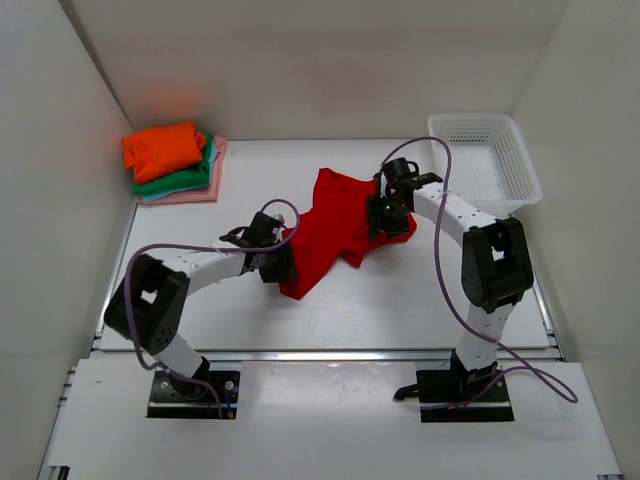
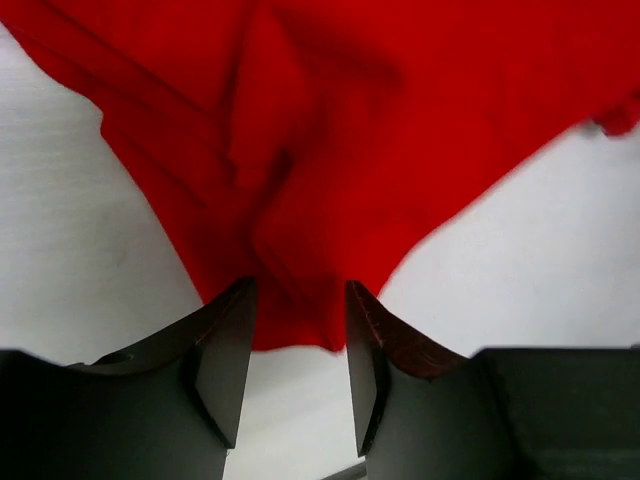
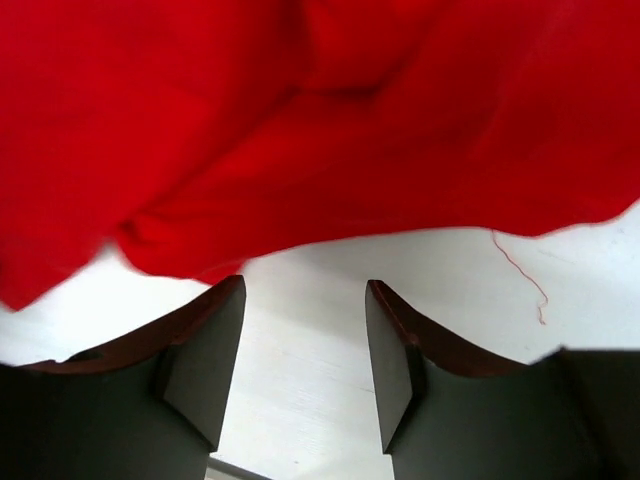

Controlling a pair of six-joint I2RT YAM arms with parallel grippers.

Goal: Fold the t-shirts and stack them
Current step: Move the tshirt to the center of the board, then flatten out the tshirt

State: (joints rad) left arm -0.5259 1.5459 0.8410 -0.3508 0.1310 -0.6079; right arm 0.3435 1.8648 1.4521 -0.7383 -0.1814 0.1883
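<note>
The large red t-shirt (image 1: pixel 335 228) lies crumpled in the middle of the table. My left gripper (image 1: pixel 284 263) sits at its near left corner; in the left wrist view the jaws (image 2: pixel 298 292) stand open with the red shirt's (image 2: pixel 330 150) hem lying between the fingertips. My right gripper (image 1: pixel 385 213) is at the shirt's right edge; in the right wrist view it (image 3: pixel 305 285) is open and empty, the red cloth (image 3: pixel 300 130) just beyond its tips. The orange t-shirt (image 1: pixel 163 149) lies folded on the green one (image 1: pixel 192 181) and the pale pink one (image 1: pixel 208 193) at the back left.
A white mesh basket (image 1: pixel 487 158) stands at the back right, close behind the right arm. White walls enclose the table on the left, back and right. A loose red thread (image 3: pixel 521 276) hangs from the shirt's edge in the right wrist view.
</note>
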